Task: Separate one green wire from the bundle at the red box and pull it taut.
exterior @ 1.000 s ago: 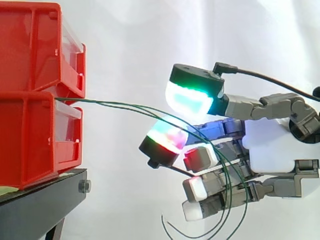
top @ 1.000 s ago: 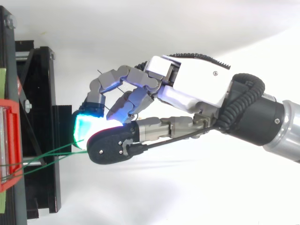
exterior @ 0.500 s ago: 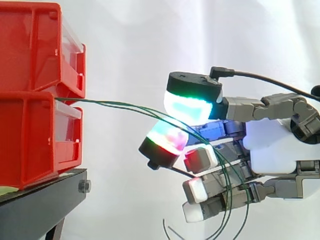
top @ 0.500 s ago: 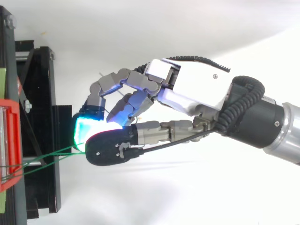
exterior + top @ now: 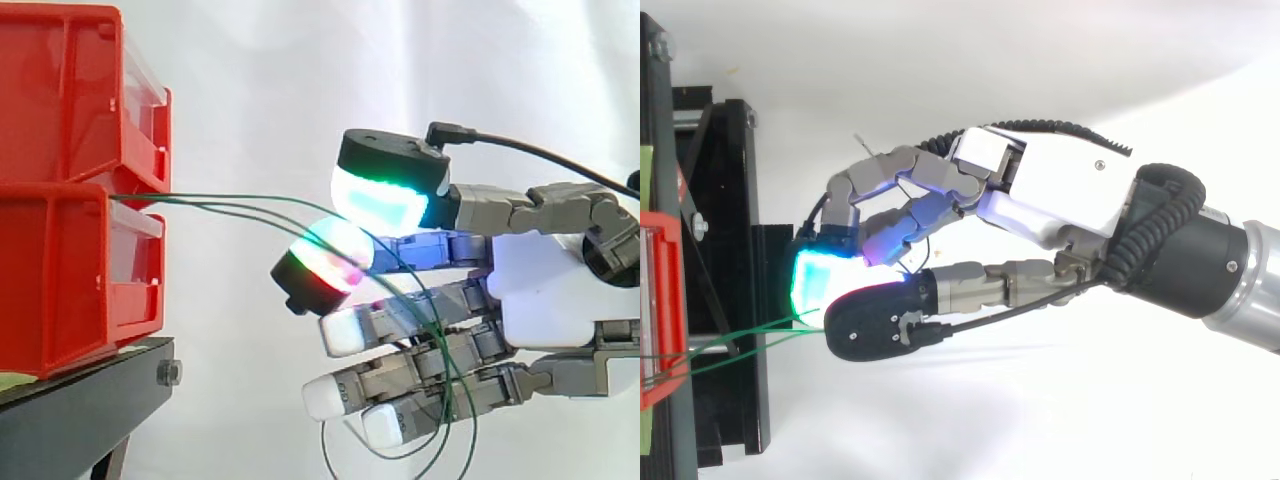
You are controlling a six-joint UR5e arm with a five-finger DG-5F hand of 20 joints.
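Two stacked red bins (image 5: 70,190) stand at the left on a black stand (image 5: 80,410). Thin green wires (image 5: 250,200) come out from between the bins and run almost level to my hand (image 5: 545,290). The thumb's green-glowing pad (image 5: 380,195) and a finger's green-and-red pad (image 5: 330,260) close together, with a wire passing between them. Past the pinch the wires loop down across the lower fingers and hang loose. Those lower fingers reach out straight towards the bins. From above, the wires (image 5: 750,335) lead from the red bin (image 5: 660,300) to the pinch of the hand (image 5: 1060,190).
The white curtain hangs behind the work. The black stand (image 5: 730,200) juts out to the left of the fingertips in the top view. Open room lies between the bins and the hand.
The lower fingers have uncurled and now stretch towards the bins. The pinching finger's pad has shifted slightly left. The wires run flatter from the bins than before.
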